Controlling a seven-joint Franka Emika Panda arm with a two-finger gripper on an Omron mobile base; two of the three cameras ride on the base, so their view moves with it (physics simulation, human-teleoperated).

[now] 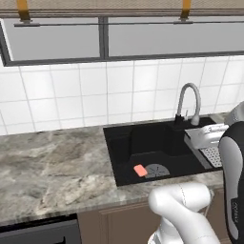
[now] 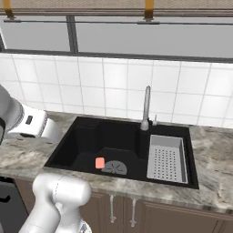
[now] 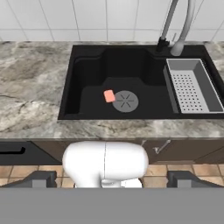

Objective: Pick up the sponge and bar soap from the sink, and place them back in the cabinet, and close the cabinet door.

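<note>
Your soap [image 3: 109, 96] lies flat on the sink [image 3: 87, 57] floor, touching the drain [image 3: 125, 101] on its left. No sponge shows near that drain. Your gripper [image 3: 112, 178] hangs high and back from the sink, fingertips spread wide, holding nothing: a good overview stance before you reach down.

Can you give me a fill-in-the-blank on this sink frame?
1. The bar soap lies on the sink floor just beside the round ____.
2. The bar soap's colour is ____.
3. The grey perforated tray sits at the end of the sink nearest the ____.

Missing words: drain; pink; faucet
</note>
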